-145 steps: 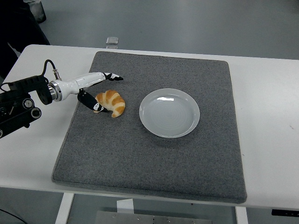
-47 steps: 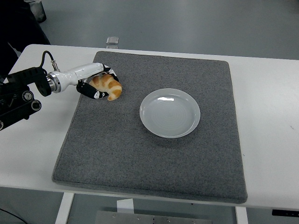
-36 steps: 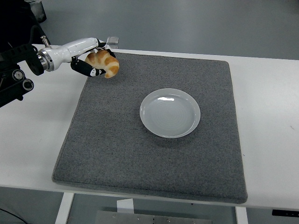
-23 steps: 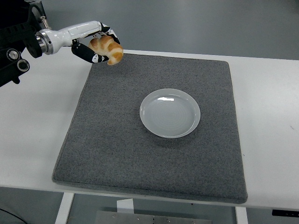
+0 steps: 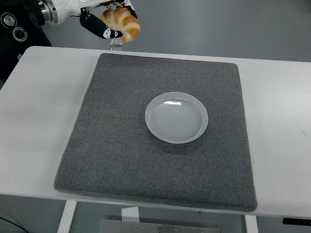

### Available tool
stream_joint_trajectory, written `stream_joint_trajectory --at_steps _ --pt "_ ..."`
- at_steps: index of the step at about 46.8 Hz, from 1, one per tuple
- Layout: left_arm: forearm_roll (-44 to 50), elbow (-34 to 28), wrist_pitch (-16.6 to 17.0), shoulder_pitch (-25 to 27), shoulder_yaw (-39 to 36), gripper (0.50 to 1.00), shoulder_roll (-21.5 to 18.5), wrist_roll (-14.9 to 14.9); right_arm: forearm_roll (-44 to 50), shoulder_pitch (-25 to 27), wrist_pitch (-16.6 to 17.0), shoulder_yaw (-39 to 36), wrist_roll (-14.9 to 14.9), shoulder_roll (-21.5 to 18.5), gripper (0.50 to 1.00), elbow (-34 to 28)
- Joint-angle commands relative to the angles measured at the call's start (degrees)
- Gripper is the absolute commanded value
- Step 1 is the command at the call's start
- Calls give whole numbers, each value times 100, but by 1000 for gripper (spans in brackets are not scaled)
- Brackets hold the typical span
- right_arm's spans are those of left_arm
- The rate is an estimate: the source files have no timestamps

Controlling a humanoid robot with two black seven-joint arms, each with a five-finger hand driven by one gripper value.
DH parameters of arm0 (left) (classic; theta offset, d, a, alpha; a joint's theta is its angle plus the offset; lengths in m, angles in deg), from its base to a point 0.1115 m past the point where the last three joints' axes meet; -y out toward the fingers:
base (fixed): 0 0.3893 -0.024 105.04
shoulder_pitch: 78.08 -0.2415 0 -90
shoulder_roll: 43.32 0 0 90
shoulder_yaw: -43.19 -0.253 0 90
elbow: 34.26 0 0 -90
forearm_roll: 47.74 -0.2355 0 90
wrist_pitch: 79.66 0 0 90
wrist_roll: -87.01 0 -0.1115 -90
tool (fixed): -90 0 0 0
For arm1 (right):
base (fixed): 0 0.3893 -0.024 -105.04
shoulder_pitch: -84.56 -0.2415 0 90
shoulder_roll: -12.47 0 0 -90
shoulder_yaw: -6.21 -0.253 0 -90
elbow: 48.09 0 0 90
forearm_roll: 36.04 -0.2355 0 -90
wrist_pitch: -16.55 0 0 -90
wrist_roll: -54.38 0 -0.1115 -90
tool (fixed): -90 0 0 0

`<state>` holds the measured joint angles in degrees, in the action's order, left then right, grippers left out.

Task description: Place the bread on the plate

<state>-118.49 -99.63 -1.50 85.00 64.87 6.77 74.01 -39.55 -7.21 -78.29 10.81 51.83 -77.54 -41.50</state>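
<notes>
My black fingers are curled tight round the golden-brown, striped croissant-shaped bread, w/ dark digits cupping it from below and on its left side; upper fingers mostly cut off by the pic's top edge, so can't tell how they sit. My left hand w/ its white forearm shell comes in from the top-left corner, raised well clear of the table, roughly above the far-left corner of the mat. Bread is held in the air, its brown tip pointing down-right, touching nothing but my fingers. It sits well apart from the plate, up and to the left of it.

Just under the bread a small clear squarish object shows beyond the table's far edge; can't tell what it is.

The round, shallow white ceramic plate lies flat a bit right of the mat's centre, w/ a glossy highlight near its far rim. Nothing in it.

Plate rests on the big dark grey felt-like rectangular mat, which covers most of the white table. Bare table strips show left, right and along the near edge. Grey floor lies beyond the far edge. My black arm housing sits in the top-left corner.
</notes>
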Motion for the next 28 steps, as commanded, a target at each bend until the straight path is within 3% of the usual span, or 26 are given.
stream_joint_trajectory --at_steps 1,15,28 --pt "0 -2 -11 84 -15 500 255 8 0 0 0 -3 0 0 952 0" --pt "-52 -11 -143 119 -24 500 1011 17 0 0 0 -3 0 0 952 0" --pt "-105 -125 -143 67 -41 500 1152 17 0 0 0 -3 0 0 952 0"
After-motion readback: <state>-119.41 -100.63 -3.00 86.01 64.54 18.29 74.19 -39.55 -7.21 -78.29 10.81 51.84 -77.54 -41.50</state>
